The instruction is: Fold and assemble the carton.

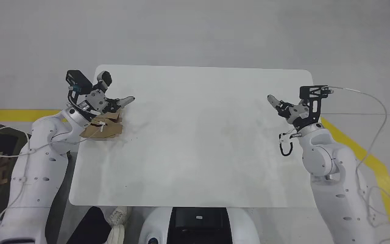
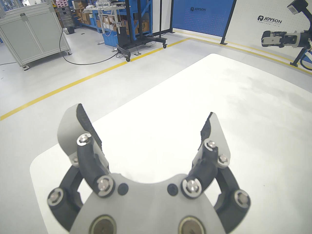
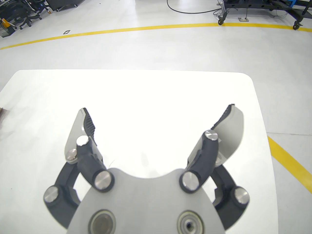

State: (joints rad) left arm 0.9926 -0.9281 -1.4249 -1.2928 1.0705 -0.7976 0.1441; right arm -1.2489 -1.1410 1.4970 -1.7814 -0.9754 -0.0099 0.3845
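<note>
While left tool (image 1: 125, 102) spreads wide | carton (image 1: 102, 127) near it | right tool (image 1: 275, 105) wide

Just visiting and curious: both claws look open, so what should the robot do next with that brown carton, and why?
Probably lower the left gripper onto the carton and grasp it: it lies at the table edge beside that open gripper; the right gripper is far across.

Brown unassembled carton (image 1: 94, 131), low on the table's (image 1: 201, 158) left edge
</note>
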